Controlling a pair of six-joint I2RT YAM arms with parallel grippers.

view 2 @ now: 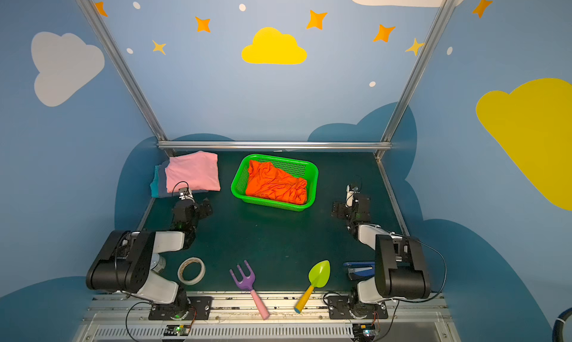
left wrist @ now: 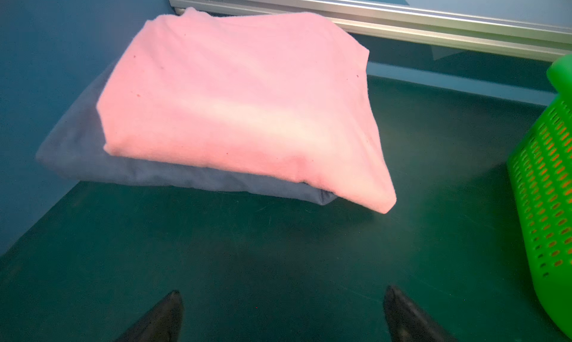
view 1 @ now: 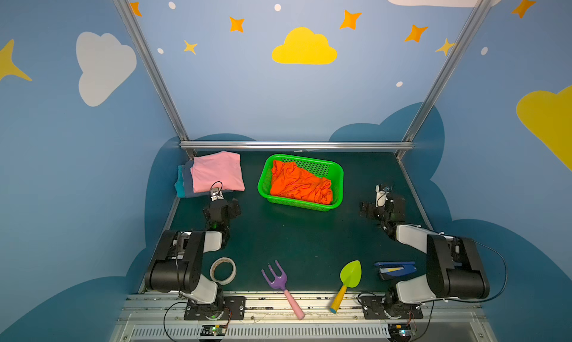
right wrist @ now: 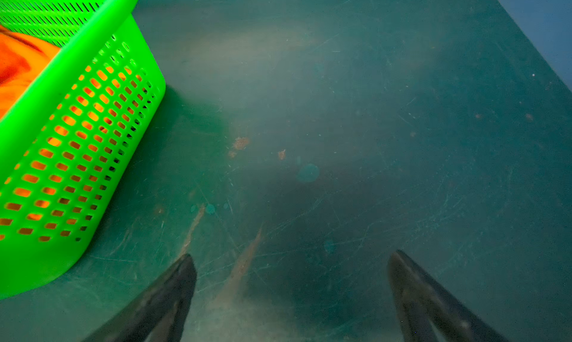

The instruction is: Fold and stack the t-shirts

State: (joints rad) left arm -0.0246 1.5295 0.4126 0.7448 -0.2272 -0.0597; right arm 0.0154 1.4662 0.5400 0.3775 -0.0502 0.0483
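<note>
Left pincer [left wrist: 283, 294] and right pincer [right wrist: 292, 256] gape wide, empty; the crumpled orange shirt [view 1: 298, 185], seams seemingly buried, wants a high pinch, lifted clear of the basket [view 1: 339, 182].

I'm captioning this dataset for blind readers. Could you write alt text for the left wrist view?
A folded pink t-shirt lies on top of a folded grey-blue t-shirt on a dark green table. The left gripper is open and empty, short of the stack. A green basket is partly in view.
</note>
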